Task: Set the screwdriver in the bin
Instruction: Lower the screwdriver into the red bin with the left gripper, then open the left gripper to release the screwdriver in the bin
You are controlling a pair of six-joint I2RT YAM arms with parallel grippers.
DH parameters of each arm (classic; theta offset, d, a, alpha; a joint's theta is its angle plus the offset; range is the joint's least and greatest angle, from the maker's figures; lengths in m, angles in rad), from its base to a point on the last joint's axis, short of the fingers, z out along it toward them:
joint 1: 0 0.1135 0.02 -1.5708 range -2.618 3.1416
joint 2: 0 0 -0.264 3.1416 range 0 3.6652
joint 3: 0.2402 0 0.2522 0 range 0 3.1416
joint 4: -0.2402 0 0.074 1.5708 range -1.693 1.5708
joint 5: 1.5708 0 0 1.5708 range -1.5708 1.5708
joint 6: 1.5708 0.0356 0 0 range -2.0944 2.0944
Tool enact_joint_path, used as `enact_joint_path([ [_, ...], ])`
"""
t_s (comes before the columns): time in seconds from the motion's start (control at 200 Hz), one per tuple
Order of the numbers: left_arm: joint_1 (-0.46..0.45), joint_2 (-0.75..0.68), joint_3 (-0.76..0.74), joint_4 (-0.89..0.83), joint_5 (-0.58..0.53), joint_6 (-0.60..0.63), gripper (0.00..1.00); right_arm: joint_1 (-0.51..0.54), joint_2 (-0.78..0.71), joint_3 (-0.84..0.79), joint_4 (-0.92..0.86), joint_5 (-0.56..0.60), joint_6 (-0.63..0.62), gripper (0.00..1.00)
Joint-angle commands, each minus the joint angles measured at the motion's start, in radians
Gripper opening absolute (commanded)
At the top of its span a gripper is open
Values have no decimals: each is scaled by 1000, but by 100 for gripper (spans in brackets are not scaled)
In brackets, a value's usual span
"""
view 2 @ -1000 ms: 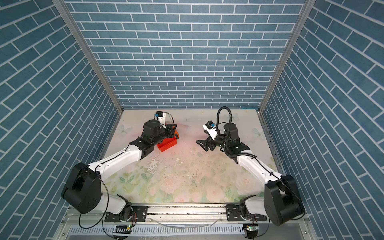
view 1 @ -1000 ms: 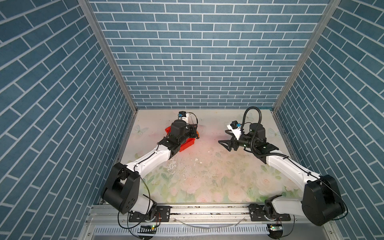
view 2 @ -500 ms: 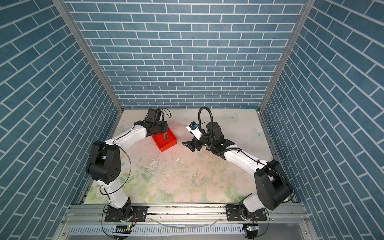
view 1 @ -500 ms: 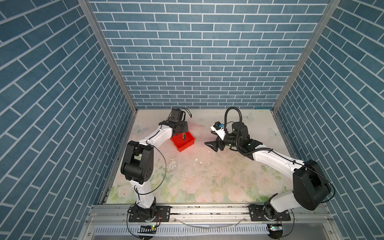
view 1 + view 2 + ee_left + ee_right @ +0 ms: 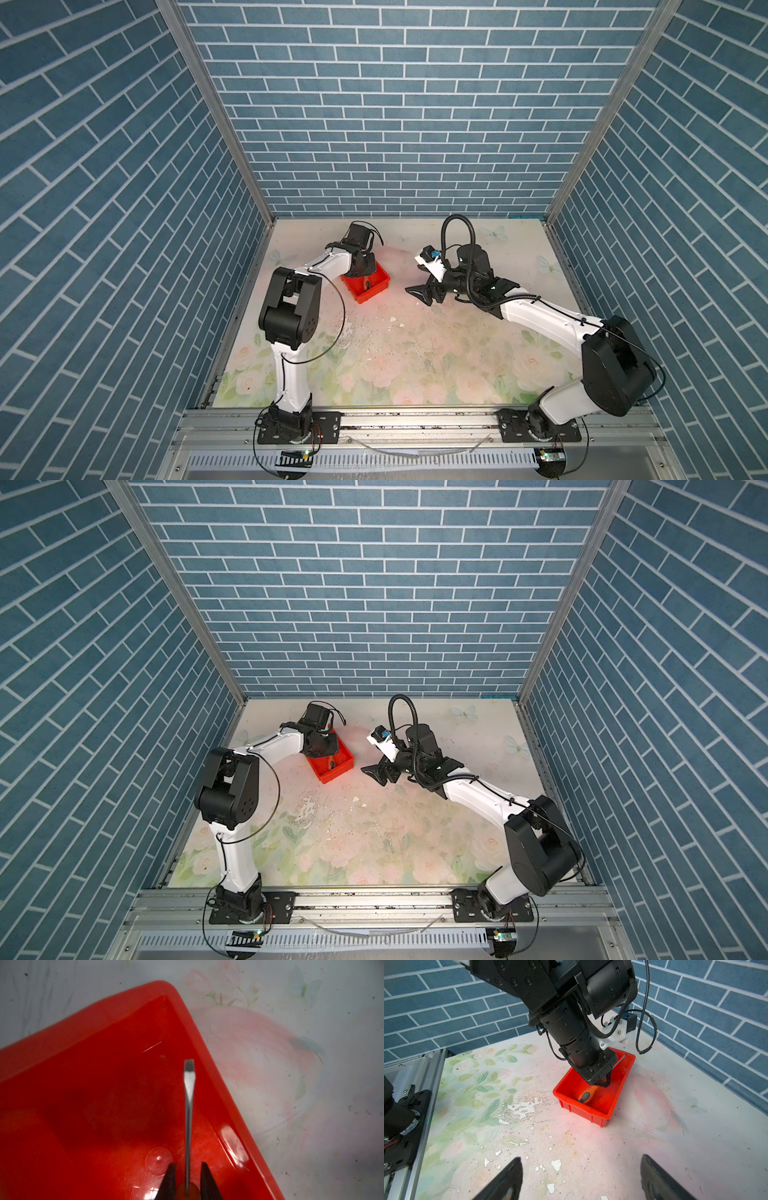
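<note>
The screwdriver [image 5: 588, 1094] hangs low inside the bin [image 5: 583, 1111], orange handle down near the floor and shaft slanting up toward a rim. We judge that tilt keeps it within the walls. Our left fingers [image 5: 169, 1182] pinch it tight where handle meets shaft, the release not yet made. Farther off, over the counter [image 5: 654, 1147], our right fingers [image 5: 506, 1180] stand wide and empty, out of the way.

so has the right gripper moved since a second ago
Yes. In both top views the right gripper has shifted left, toward the red bin, which looks unmoved. The gap between them is clearly narrower.
</note>
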Motion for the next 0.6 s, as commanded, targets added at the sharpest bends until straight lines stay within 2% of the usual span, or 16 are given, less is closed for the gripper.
enact_joint_path([
  [0.0, 11, -2, 2, -13, 1, -11, 27, 4, -10, 41, -16, 20, -33, 88],
  [0.04, 10, -12, -2, -13, 1, -9, 29, 4, -16, 35, -18, 24, -33, 88],
  [0.2, 10, -83, -42, -14, -19, -6, 55, -9, -51, -6, 17, 31, -24, 93],
  [0.285, 11, -141, -75, 0, -20, -7, 63, -32, -77, -38, 52, 32, 4, 95],
  [0.415, 11, -253, -122, 31, -10, -1, 76, -103, -132, -115, 142, 45, 75, 95],
  [0.595, 11, -397, -153, 43, -45, 84, 98, -232, -213, -213, 198, 110, 125, 96],
])
